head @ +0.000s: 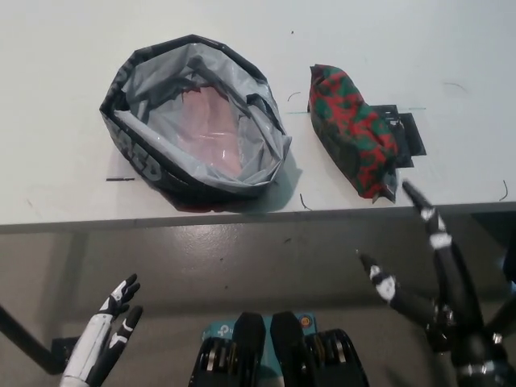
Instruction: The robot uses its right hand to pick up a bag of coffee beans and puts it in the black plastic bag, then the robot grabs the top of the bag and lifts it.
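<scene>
**Right robot hand open just short of the coffee bag**

Now I see the black right robot hand [439, 282] below the white bench [56, 177] edge, released, fingers spread, one fingertip near the red-and-green patterned coffee bean bag [353, 133]. That bag lies on the bench, right of the open black plastic bag [193, 121], apart from it. The white left robot hand [109, 330] rests low at my lower left, empty, fingers loosely apart.

White left hand [106, 334], black right hand [439, 302]
</scene>
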